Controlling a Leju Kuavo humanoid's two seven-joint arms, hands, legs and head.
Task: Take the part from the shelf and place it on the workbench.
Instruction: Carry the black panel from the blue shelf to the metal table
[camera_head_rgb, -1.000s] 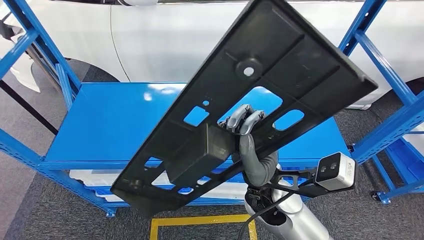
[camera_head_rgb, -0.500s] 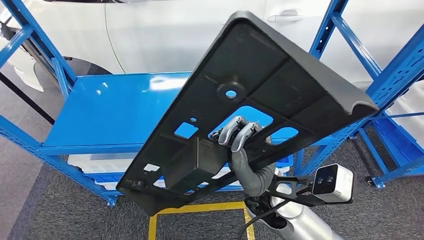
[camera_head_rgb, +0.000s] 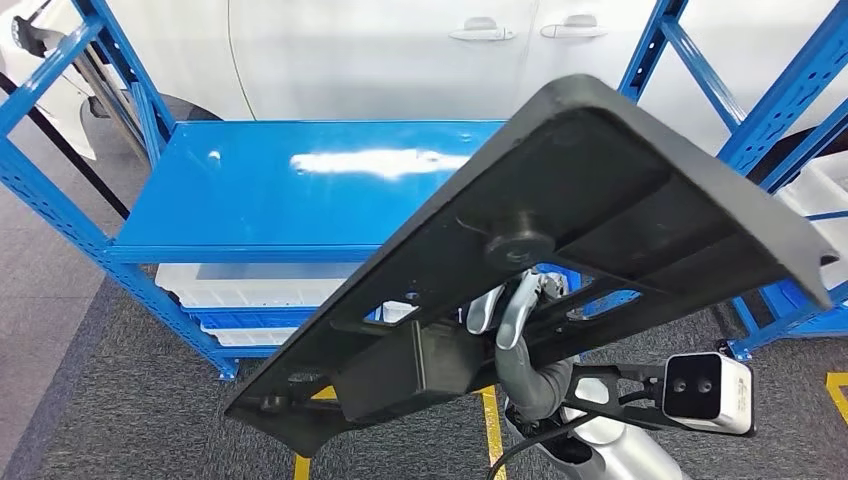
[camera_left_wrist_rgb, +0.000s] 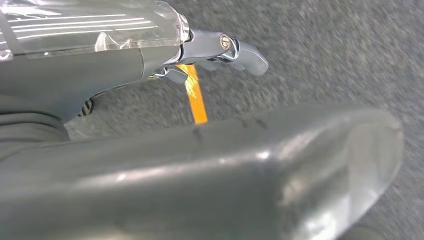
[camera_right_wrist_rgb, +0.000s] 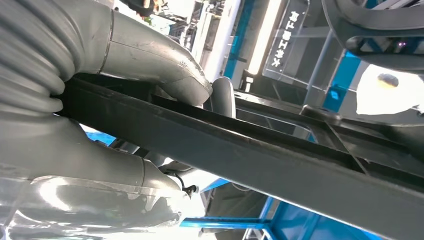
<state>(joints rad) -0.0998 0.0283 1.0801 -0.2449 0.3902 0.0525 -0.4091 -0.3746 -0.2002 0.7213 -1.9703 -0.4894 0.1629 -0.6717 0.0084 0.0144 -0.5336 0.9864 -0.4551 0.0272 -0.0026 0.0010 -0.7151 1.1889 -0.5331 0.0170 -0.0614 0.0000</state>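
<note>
Right hand (camera_head_rgb: 515, 310) fingers (camera_head_rgb: 524, 295) hooked through a slot, clenched on the black part (camera_head_rgb: 560, 230), thumb (camera_right_wrist_rgb: 165, 65) clamping its rib. The part tilts up, its far edge over the blue shelf (camera_head_rgb: 290, 200), carpet below. Left hand (camera_left_wrist_rgb: 210, 50) hangs over the floor, fingers slack, holding nothing.

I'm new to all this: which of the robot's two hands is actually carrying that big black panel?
The right robot hand: its fingers hook through an opening in the black panel. The left robot hand hangs over the carpet, holding nothing.
</note>
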